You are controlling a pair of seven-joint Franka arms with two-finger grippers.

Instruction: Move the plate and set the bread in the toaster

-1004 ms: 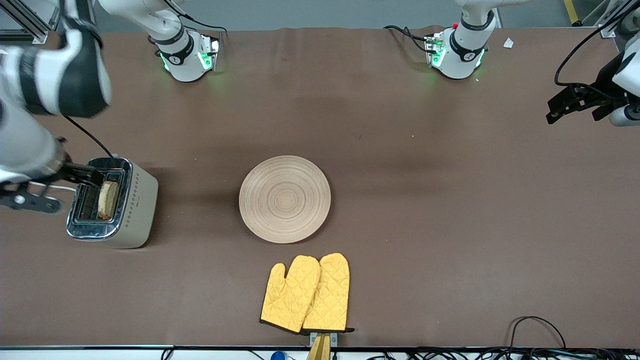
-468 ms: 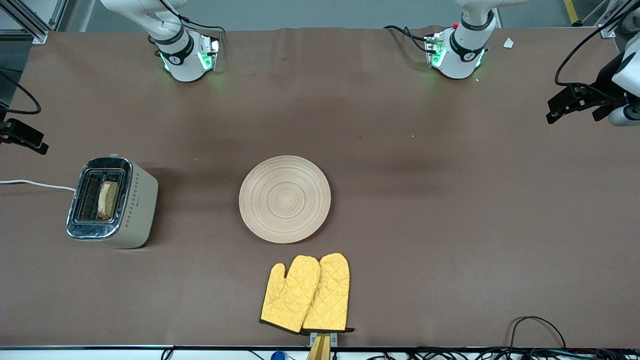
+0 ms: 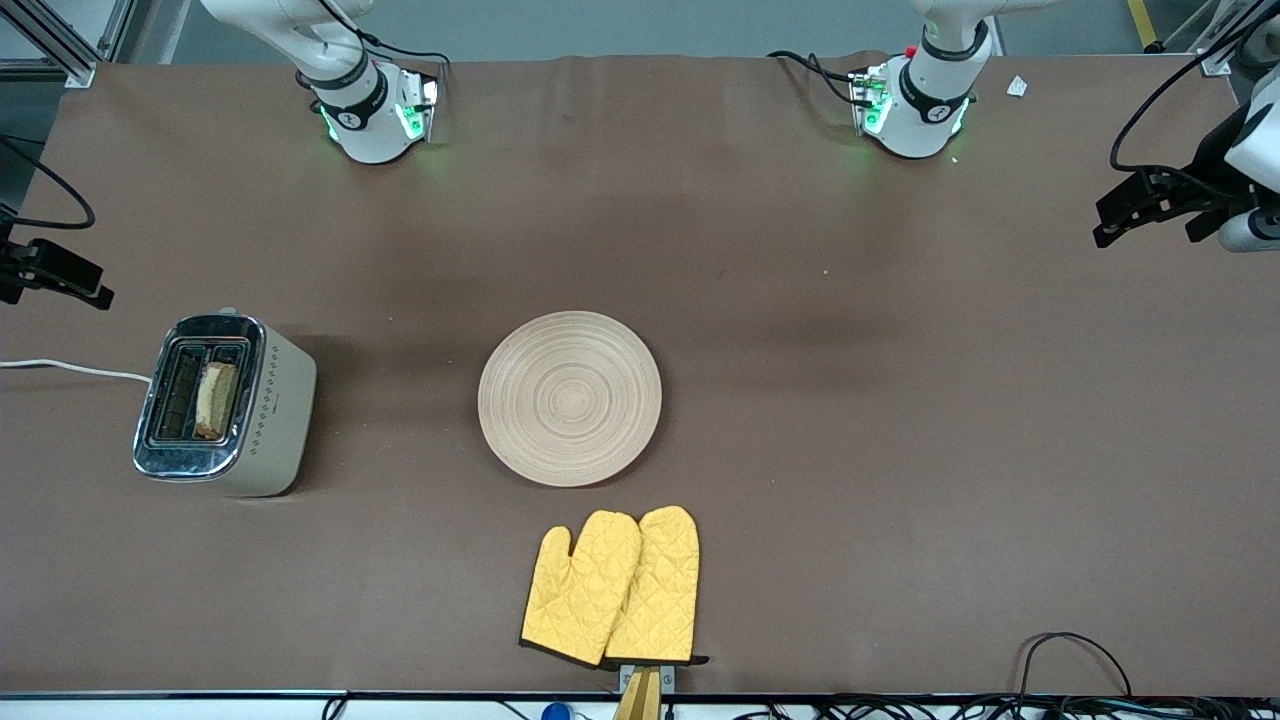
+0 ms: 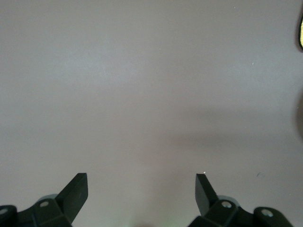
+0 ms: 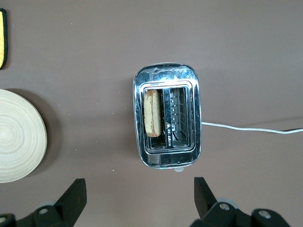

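The cream toaster stands toward the right arm's end of the table. The bread stands in the slot nearer the plate and also shows in the right wrist view, inside the toaster. The wooden plate lies empty at mid-table; its edge shows in the right wrist view. My right gripper is open and empty, high over the table's end, apart from the toaster; its own view shows it too. My left gripper is open and empty over the other end.
A pair of yellow oven mitts lies by the table edge nearest the front camera, close to the plate. The toaster's white cord runs off the right arm's end of the table. Cables hang along the nearest edge.
My right gripper has drawn up and away from the toaster toward the table's end. The bread stays in its slot. The left arm has not moved.
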